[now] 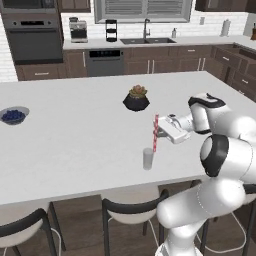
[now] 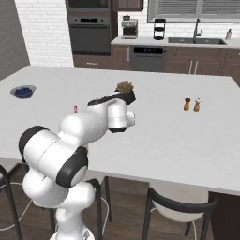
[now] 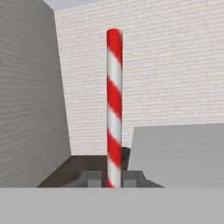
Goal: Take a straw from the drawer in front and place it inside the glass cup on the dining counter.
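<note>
My gripper (image 1: 159, 131) is shut on the red-and-white striped straw (image 1: 155, 132), which it holds upright over the white dining counter (image 1: 75, 145). The straw's lower end hangs just above and slightly right of the rim of the clear glass cup (image 1: 148, 159), which stands near the counter's front edge. In the hand view the straw (image 3: 114, 109) rises straight up from between the two fingertips (image 3: 89, 178). The arm hides the hand in the right base view, where just the straw's red tip (image 2: 75, 108) pokes out. The drawer is out of view.
A dark plant pot (image 1: 136, 100) sits behind the cup at mid-counter. A blue-filled bowl (image 1: 14, 115) lies at the far left. Two small shakers (image 2: 192, 104) stand to the right. Dark stools (image 1: 132, 210) line the front edge.
</note>
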You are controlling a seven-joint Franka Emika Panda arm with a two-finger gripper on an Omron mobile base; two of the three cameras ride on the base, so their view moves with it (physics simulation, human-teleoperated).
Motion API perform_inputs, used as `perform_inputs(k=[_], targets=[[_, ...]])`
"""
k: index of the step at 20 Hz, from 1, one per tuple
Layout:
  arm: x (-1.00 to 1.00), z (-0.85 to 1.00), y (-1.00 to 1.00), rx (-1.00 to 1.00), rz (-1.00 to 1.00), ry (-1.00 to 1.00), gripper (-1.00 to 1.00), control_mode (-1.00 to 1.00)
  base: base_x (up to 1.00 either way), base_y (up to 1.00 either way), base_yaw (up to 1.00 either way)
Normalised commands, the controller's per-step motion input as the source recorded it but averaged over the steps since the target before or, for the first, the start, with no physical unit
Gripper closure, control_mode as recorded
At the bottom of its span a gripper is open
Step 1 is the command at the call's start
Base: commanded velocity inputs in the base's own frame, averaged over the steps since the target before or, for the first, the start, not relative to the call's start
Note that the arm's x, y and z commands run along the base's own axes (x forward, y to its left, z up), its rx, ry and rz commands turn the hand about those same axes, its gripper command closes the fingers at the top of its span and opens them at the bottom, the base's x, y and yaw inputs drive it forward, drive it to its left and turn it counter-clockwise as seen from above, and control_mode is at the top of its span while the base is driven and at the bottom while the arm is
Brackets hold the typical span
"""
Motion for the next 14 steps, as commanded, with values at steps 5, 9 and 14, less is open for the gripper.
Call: perform_inputs(k=[5,9,14], targets=[[0.0,-0.27,0.0,-0.01,0.04,0.0,1.0,-1.0,0.0,0.0,0.0],[0.0,-0.22,0.0,0.0,0.03,0.0,1.0,-1.0,0.0,0.0,0.0],[0.0,-0.12,0.0,0.0,0.03,0.0,1.0,-1.0,0.0,0.0,0.0]])
